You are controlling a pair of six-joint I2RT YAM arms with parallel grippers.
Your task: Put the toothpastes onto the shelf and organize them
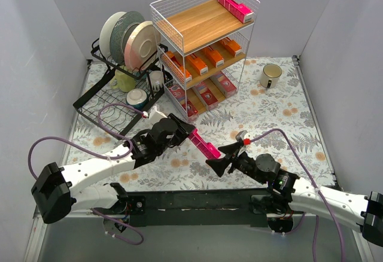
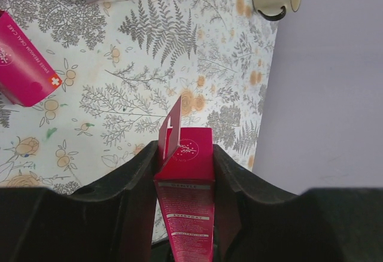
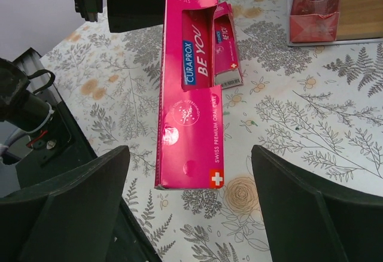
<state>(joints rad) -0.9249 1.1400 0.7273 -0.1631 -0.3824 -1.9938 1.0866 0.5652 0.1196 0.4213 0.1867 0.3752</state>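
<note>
My left gripper is shut on one end of a magenta-pink toothpaste carton and holds it above the floral table. In the left wrist view the carton sits between the black fingers, its end flap open. My right gripper is open, its jaws on either side of the carton's free end without touching it. A second pink carton lies on the table behind. The shelf holds one pink carton on top, orange ones in the middle and dark red ones below.
A black dish rack with plates and cups stands left of the shelf. A cream mug sits to the shelf's right. Grey walls close the table on three sides. Purple cables loop over both arms.
</note>
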